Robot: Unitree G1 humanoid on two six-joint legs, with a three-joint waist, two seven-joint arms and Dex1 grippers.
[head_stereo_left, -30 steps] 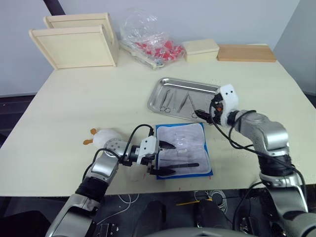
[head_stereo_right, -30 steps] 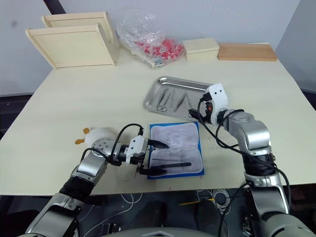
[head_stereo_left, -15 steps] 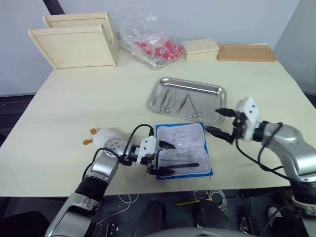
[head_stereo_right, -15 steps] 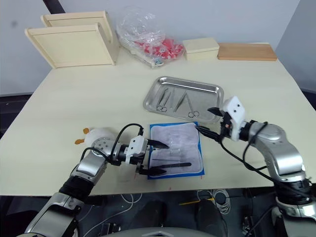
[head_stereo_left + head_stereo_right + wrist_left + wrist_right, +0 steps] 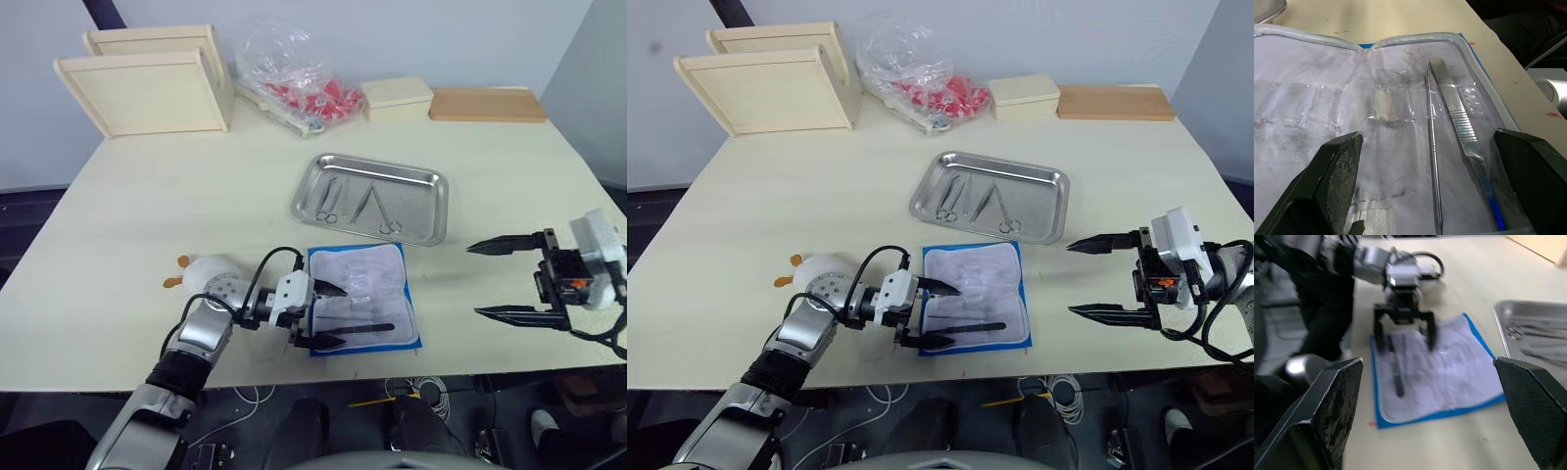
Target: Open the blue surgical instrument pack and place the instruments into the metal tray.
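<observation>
1. Blue pack [image 5: 362, 298] lies unfolded on the counter, at 6 o'clock from the metal tray [image 5: 431, 227].
2. Several instruments [image 5: 357, 204] already in the tray; two tools [image 5: 1449, 142] left in the pockets.
3. Left gripper [image 5: 329, 315] open over the pack, holding nothing.
4. Right gripper [image 5: 503, 278] open, empty, at 3 o'clock of the pack.
5. No readable writing.

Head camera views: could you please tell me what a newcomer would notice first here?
The unfolded blue surgical instrument pack lies whitish side up at the table's near edge, the left gripper open over its left part, where thin instruments remain. Behind it, the shallow stainless metal tray holds several tools. The right gripper hangs wide open beyond the pack's right.
</observation>
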